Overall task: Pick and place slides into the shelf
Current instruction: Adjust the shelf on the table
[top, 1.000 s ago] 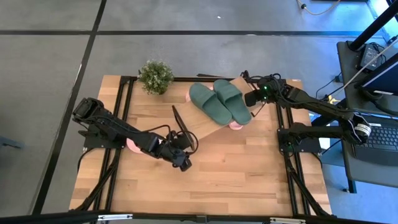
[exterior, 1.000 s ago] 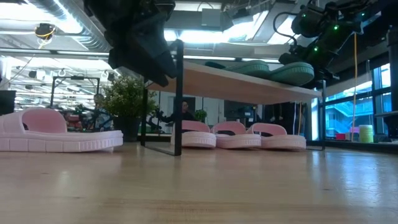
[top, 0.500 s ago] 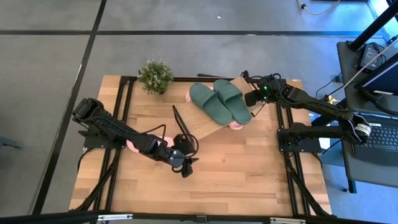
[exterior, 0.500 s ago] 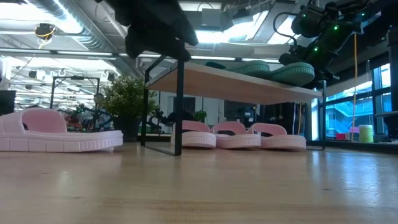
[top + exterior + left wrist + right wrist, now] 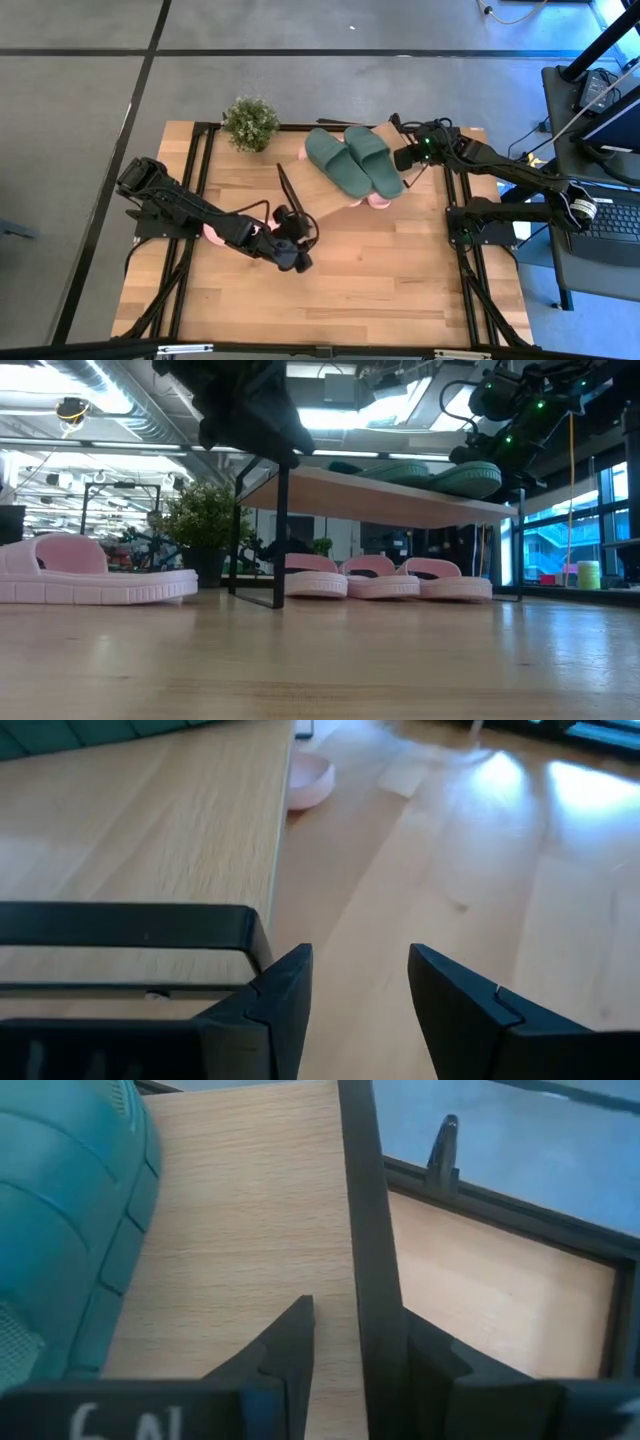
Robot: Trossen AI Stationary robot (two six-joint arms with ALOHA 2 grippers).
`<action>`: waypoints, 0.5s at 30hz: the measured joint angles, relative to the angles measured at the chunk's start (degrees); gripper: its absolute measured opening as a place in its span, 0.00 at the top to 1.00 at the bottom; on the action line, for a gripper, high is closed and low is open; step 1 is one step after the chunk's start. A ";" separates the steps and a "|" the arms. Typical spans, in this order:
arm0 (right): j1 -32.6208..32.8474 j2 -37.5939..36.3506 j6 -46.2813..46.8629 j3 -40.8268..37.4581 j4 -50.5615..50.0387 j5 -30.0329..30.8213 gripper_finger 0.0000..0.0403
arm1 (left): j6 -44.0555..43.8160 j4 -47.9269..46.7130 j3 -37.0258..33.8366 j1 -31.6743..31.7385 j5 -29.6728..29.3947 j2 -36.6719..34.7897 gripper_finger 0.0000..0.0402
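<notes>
The shelf, a light board on thin black legs, stands mid-table with the dark green slides side by side on top. Three pink slides rest soles down on the table under it. A fourth pink slide lies on the table's left, partly under my left arm. My left gripper is open at the shelf's near corner. My right gripper is open above the shelf's right edge, its fingers to either side of the black edge rail; wood shows between one finger and the rail. My left gripper meets the shelf at its near corner: the outer side of one finger stands against the end of the black frame bar. The fingers come slanting down from the table's left side. Nothing is between them.
A small potted plant stands at the table's far left corner. Black frame rails run along the table's left and right sides. Bare wooden table spreads out near of the shelf.
My left gripper has moved a little toward the near edge and then back toward the shelf's near corner. In the low view the shelf's near leg has shifted slightly toward the table's left. My right arm has kept still.
</notes>
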 joint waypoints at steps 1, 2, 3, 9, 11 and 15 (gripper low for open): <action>0.00 0.00 0.22 0.02 0.00 -0.67 0.73 | -0.31 -0.95 0.00 0.00 -0.19 0.00 0.60; 0.01 0.00 0.30 0.04 0.06 -1.45 0.73 | -0.57 -1.94 0.00 0.00 -0.60 0.00 0.60; 0.21 0.00 0.38 0.04 0.25 -2.12 0.73 | -1.11 -3.05 0.00 -0.02 -1.25 0.00 0.60; 2.42 0.02 3.23 0.04 0.52 -3.36 0.73 | -5.57 -11.98 0.00 0.05 -7.52 0.04 0.60; 3.18 0.04 3.91 0.04 0.61 -3.20 0.73 | -6.57 -14.75 0.00 0.29 -8.49 0.04 0.60; 4.67 0.07 5.53 0.04 0.90 -3.10 0.73 | -6.60 -18.04 0.00 1.64 -9.20 0.07 0.60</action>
